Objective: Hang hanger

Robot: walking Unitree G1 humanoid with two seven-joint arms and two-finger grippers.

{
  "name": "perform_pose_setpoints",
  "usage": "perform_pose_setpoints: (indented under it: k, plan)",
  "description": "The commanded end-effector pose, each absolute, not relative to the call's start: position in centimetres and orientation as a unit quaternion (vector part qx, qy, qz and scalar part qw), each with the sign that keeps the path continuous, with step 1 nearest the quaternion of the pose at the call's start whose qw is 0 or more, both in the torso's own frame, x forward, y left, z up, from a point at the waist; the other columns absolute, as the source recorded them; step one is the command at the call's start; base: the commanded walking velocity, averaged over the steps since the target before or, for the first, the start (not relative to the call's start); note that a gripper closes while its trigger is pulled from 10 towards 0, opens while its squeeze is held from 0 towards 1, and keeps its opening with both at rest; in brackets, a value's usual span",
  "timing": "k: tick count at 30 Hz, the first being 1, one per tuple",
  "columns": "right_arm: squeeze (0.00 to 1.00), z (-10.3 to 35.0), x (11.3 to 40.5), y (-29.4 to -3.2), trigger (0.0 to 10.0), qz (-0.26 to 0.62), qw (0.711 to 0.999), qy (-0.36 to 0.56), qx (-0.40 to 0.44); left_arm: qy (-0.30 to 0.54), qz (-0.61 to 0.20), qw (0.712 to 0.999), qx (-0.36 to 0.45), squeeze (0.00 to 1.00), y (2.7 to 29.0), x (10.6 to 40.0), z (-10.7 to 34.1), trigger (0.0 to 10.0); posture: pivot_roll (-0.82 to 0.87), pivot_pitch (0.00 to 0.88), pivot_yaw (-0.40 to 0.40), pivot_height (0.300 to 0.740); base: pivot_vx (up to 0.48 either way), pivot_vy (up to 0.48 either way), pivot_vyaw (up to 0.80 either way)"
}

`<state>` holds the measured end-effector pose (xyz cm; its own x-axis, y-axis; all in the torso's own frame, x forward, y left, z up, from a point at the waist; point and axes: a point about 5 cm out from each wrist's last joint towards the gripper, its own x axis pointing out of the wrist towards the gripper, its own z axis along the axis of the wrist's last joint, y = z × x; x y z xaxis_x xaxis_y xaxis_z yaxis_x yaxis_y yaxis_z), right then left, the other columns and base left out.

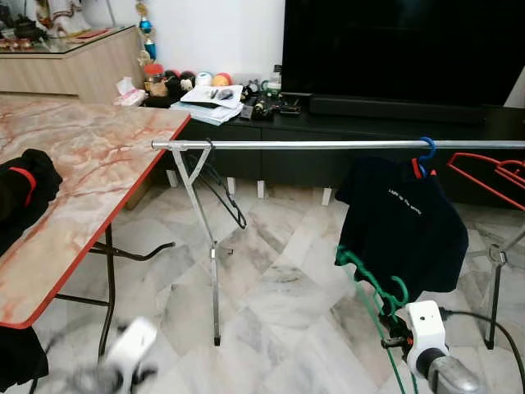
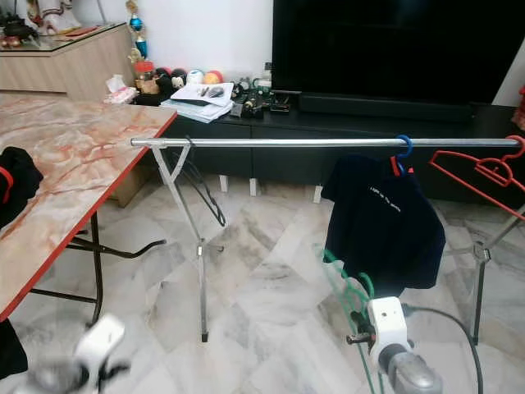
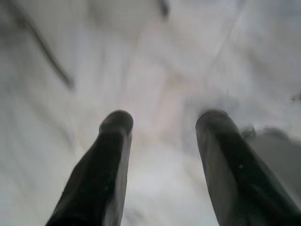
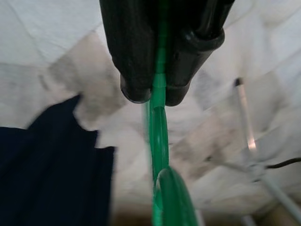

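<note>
In the left eye view, the right gripper (image 1: 394, 338) is sitting low on the robot's right, below the metal rail (image 1: 328, 144), and is gripping a green hanger (image 1: 369, 283) whose hook end is rising in front of the dark T-shirt (image 1: 402, 222). That shirt is hanging from the rail on a blue hanger (image 1: 425, 152), with a red hanger (image 1: 484, 176) just beside it to the right and a black wire hanger (image 1: 221, 193) hanging near the rail's left end. A marble-patterned table (image 1: 82, 180) is standing to the left. The left gripper (image 1: 123, 369) is appearing low on the left as a blurred white shape over the floor. In the left wrist view, the left gripper's two fingers (image 3: 110, 160) are standing well apart with nothing between them, pointing at pale, blurred flooring. In the right wrist view, the right gripper's fingers (image 4: 134, 52) are pressing together on the green hanger's thin bar, which is running out past the fingertips; the contact appears firm, though blur is limiting certainty.
</note>
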<state>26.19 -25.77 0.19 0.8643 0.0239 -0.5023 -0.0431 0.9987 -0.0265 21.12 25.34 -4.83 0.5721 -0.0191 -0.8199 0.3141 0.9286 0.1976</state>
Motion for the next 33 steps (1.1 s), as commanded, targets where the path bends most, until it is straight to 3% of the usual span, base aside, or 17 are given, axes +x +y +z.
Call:
perform_pose_setpoints:
  k: [1,4,7,10,11,12,20,33]
  plan:
    - [0.0,0.4,26.4,-26.0,0.0,-0.012,0.968,0.252,-0.012,0.457,-0.048,0.879,0.132,0.0,26.2,20.3,-5.2,10.0,-0.05,0.0,0.042,0.74,0.0,0.0,0.0]
    - [0.0,0.7,26.7,-25.8,0.0,-0.02,0.971,0.237,-0.018,0.482,-0.016,0.87,0.099,0.0,26.3,18.3,-6.4,10.0,-0.03,0.0,0.034,0.74,0.0,0.0,0.0]
    - [0.0,1.9,27.6,-26.0,0.0,-0.082,0.978,0.194,0.005,0.538,0.031,0.841,0.048,0.0,25.5,13.3,-8.9,10.0,-0.05,0.0,0.021,0.74,0.0,0.0,0.0]
    - [0.0,3.2,28.2,-25.8,0.3,-0.115,0.98,0.159,0.022,0.555,0.063,0.83,0.016,0.0,24.7,10.9,-10.0,10.0,-0.05,0.0,0.012,0.74,0.0,0.0,0.0]
    - [0.0,3.4,28.3,-25.7,2.4,-0.115,0.981,0.154,0.024,0.554,0.069,0.829,0.008,0.0,24.6,10.8,-10.0,10.0,-0.04,0.0,0.006,0.74,0.0,0.0,0.0]
    - [0.0,3.6,28.5,-25.1,10.0,-0.113,0.982,0.148,0.04,0.557,0.074,0.827,0.003,0.0,24.4,10.5,-10.2,10.0,-0.04,0.0,0.004,0.74,0.0,0.0,0.0]
    - [0.0,4.3,29.5,-23.9,10.0,-0.092,0.984,0.135,0.066,0.548,0.081,0.832,0.003,0.0,25.0,10.9,-9.9,10.0,-0.04,0.0,0.007,0.74,0.0,0.0,0.0]
    - [0.0,4.3,29.3,-21.7,10.0,-0.03,0.988,0.153,0.006,0.554,0.069,0.829,0.028,0.0,25.2,11.0,-9.9,10.0,-0.05,0.0,0.023,0.74,0.187,0.0,0.0]
